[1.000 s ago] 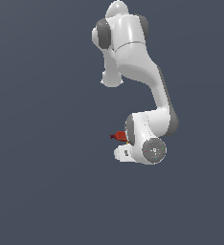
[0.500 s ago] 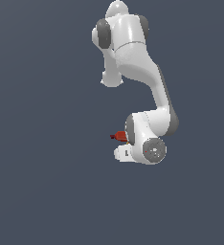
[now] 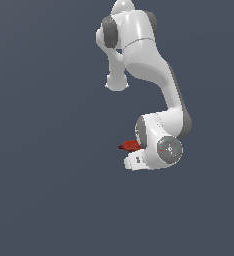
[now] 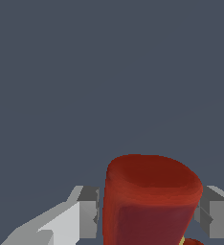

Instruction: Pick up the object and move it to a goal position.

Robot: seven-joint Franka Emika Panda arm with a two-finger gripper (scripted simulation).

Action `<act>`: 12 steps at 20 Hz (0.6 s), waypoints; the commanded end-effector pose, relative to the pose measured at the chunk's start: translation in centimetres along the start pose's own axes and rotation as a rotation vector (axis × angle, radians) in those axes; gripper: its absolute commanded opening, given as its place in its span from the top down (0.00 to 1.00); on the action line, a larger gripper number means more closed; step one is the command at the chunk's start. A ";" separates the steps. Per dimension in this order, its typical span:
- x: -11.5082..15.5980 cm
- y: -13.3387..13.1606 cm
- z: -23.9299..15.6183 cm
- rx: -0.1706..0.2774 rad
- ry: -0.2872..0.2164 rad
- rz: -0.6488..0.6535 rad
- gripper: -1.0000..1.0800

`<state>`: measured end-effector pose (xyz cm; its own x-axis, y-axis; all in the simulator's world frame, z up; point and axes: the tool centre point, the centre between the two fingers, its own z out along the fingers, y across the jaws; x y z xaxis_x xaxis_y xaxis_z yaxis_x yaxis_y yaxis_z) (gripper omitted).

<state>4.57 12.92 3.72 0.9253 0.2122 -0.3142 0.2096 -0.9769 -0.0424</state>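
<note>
jaws closed on red drill [image 4: 150, 201] | fingers [image 4: 87, 213] flank it

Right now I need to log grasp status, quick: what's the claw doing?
Claw: a finger on each side of the red drill, apparently shut on it.

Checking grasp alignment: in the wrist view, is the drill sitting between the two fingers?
Yes, the red drill fills the gap, with one of the gripper's fingers on each side.

A red drill [image 4: 150, 201] sits between white-and-grey fingers [image 4: 87, 213]; the arm [image 3: 154, 70] is white with grey joints, against flat slate-blue.
</note>
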 end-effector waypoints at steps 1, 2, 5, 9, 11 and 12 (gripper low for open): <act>0.7 -0.7 -1.2 -0.004 0.050 -0.032 1.00; 0.9 -1.0 -1.6 -0.006 0.070 -0.047 1.00; 1.7 -2.2 -3.0 -0.011 0.138 -0.096 1.00; 2.4 -3.9 -5.1 -0.019 0.235 -0.165 1.00; 2.7 -4.8 -6.2 -0.023 0.282 -0.199 1.00; 2.8 -5.2 -6.7 -0.024 0.305 -0.216 1.00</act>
<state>7.75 18.06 8.42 0.9185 0.3928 -0.0455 0.3902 -0.9190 -0.0567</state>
